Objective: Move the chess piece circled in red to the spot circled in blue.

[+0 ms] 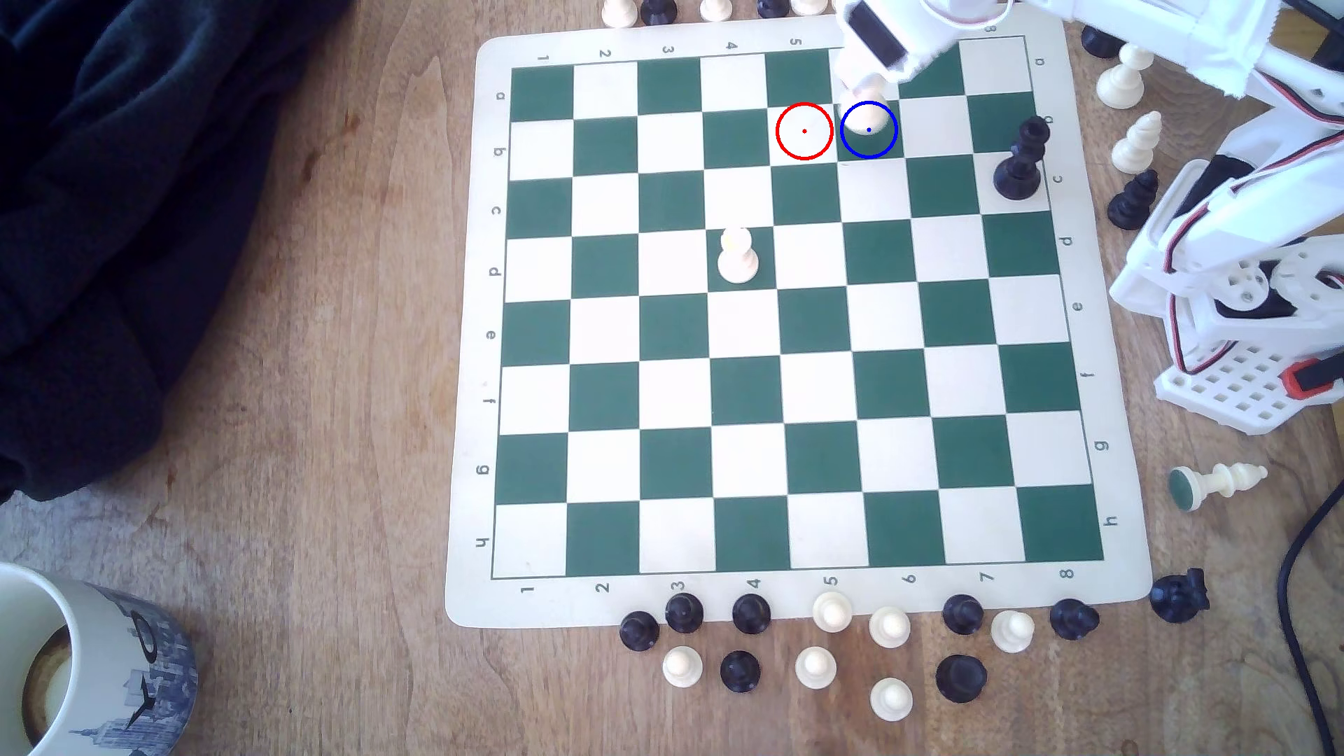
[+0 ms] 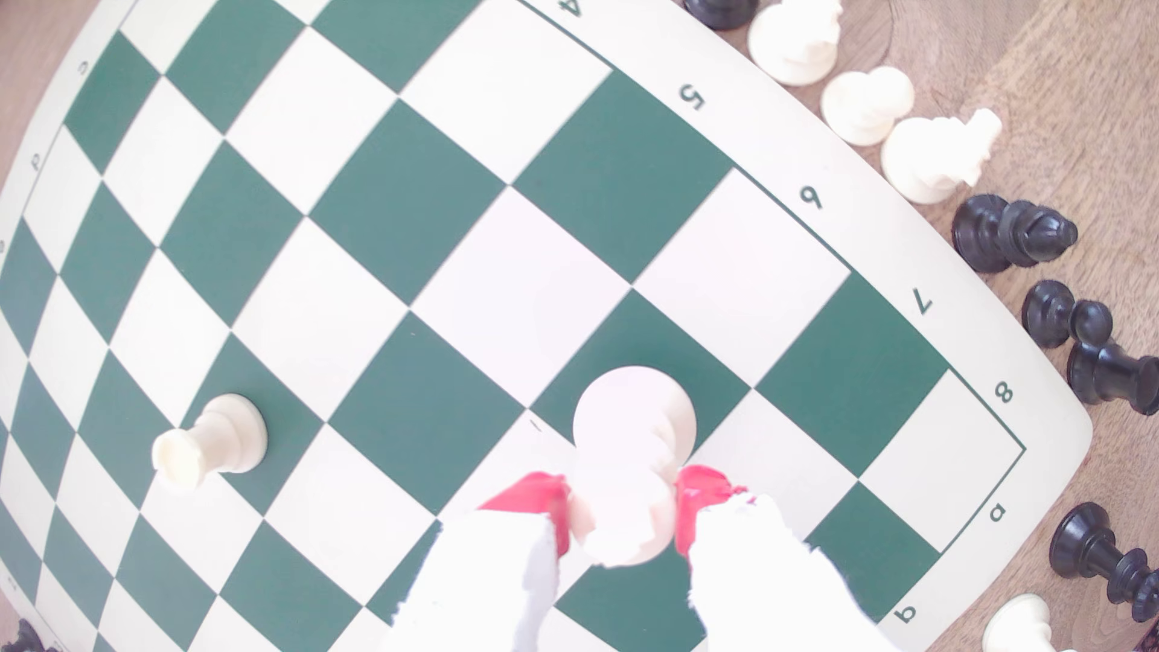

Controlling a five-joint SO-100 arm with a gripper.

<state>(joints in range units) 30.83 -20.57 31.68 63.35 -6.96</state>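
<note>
The chess piece (image 1: 870, 109) is a tall cream-white piece held in the air above the blue ring of the spot (image 1: 889, 149), a dark green square at the far side of the board (image 1: 465, 363). My gripper (image 1: 865, 76) comes down from the exterior view's upper right and is shut on the piece's upper body. In the wrist view the red pads (image 2: 539, 501) press on both sides of the chess piece (image 2: 633, 414), with the gripper (image 2: 621, 504) closed around it. The red-ringed white square (image 1: 804, 131) beside the spot is bare.
A shorter white piece (image 1: 737, 254) stands mid-board and a black piece (image 1: 1018, 160) near the exterior view's right edge. Loose pieces line the board's near edge (image 1: 814, 665), far edge and right side. A mug (image 1: 73, 669) and dark cloth (image 1: 109, 218) lie at the left.
</note>
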